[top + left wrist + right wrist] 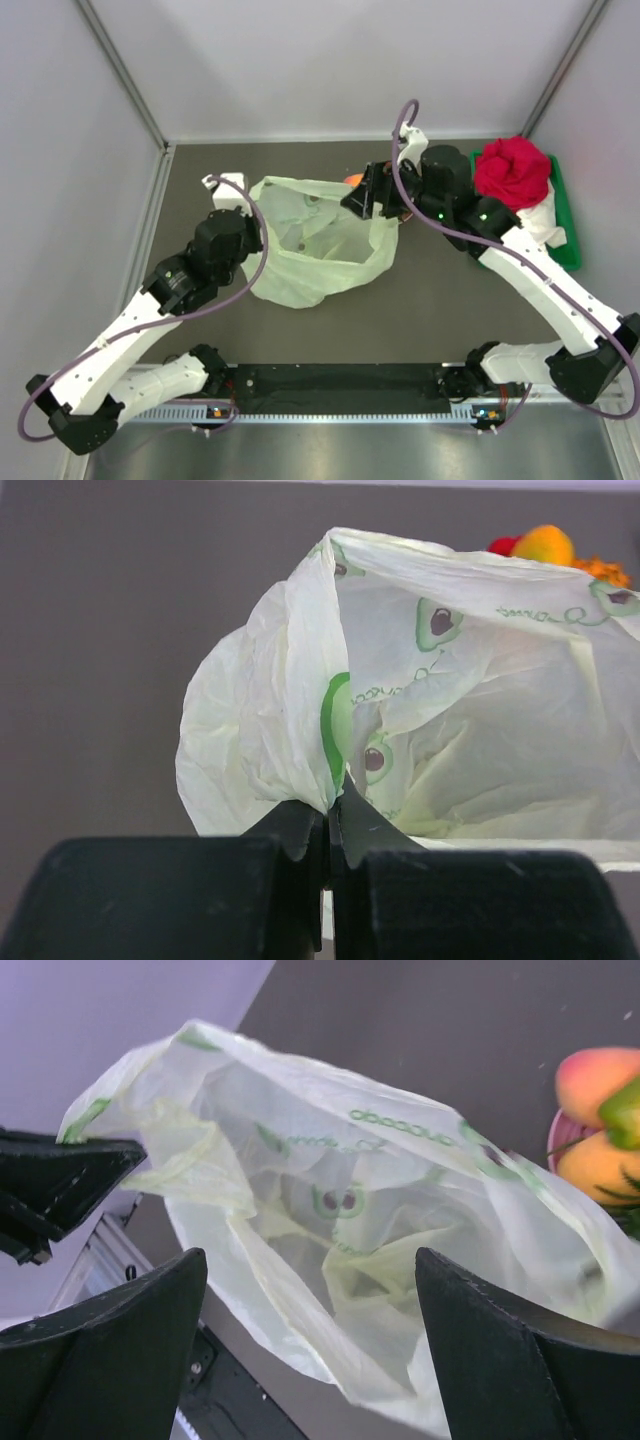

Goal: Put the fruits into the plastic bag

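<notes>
The plastic bag hung above the dark tabletop around its middle, nearer the far edge than the near one, with its mouth gaping upward and its avocado print showing on the inside walls. The left gripper had its jaws pressed together on a gathered fold of the bag's left rim, the thin film bunched and standing up from the pinch. The right gripper hung over the bag's far right rim with its jaws spread wide and nothing between them; the open mouth of the bag showed below the gap. The fruits sat just behind the bag towards the tabletop's far edge, outside the bag: two orange-yellow ones and a green-tipped one on a pink plate, with a red one beside them in the left wrist view. A red cloth bundle rested on a green tray by the far right corner.
</notes>
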Controlling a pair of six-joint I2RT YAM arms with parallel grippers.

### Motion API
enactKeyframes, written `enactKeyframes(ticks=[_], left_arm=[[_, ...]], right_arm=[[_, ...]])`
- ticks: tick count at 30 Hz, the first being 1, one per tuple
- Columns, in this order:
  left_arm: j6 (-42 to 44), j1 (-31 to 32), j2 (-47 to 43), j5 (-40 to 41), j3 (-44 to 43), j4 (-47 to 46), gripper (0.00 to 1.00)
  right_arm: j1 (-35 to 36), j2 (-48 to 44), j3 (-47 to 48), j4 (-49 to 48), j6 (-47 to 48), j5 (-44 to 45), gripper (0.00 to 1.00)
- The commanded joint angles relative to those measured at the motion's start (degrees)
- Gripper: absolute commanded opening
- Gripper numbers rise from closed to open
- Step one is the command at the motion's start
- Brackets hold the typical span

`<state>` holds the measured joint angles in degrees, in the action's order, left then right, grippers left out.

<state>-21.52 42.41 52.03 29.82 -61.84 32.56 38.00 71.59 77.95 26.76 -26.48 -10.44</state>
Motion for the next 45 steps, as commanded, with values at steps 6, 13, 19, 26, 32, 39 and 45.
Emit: enactKeyframes(ticks=[6, 13, 19, 26, 32, 39, 45], left_arm=[[3.1, -0.1, -11.7, 11.2, 3.4, -2.5, 0.00], [3.4, -0.1, -13.3, 13.2, 0.1, 1.4, 0.00], [2.4, -0.1, -14.4, 12.2, 0.4, 1.6, 0.00], [2.1, -0.1, -12.6, 5.4, 0.8, -3.0, 0.00], [3.1, -0.1, -8.3, 0.8, -0.6, -6.0, 0.00], [4.0, -0.1, -5.9, -0.2, -1.4, -9.7, 0.00], [3.5, -0.1, -4.5, -0.8, -0.9, -10.4, 0.00]], right_arm=[[-0.6, -0.8, 4.1, 5.1, 2.1, 11.8, 0.85], [-3.8, 4.9, 3.9, 7.3, 0.2, 15.0, 0.85], [-5.7, 10.4, 7.2, 7.5, -0.7, 17.8, 0.85], [-8.5, 20.0, 14.4, 9.4, -3.5, 20.0, 0.85], [-10.6, 28.8, 21.0, 9.2, -3.8, 21.2, 0.84], [-11.1, 37.6, 28.3, 9.7, -3.1, 25.6, 0.82], [-11.9, 43.9, 36.6, 13.7, -3.1, 28.3, 0.82]])
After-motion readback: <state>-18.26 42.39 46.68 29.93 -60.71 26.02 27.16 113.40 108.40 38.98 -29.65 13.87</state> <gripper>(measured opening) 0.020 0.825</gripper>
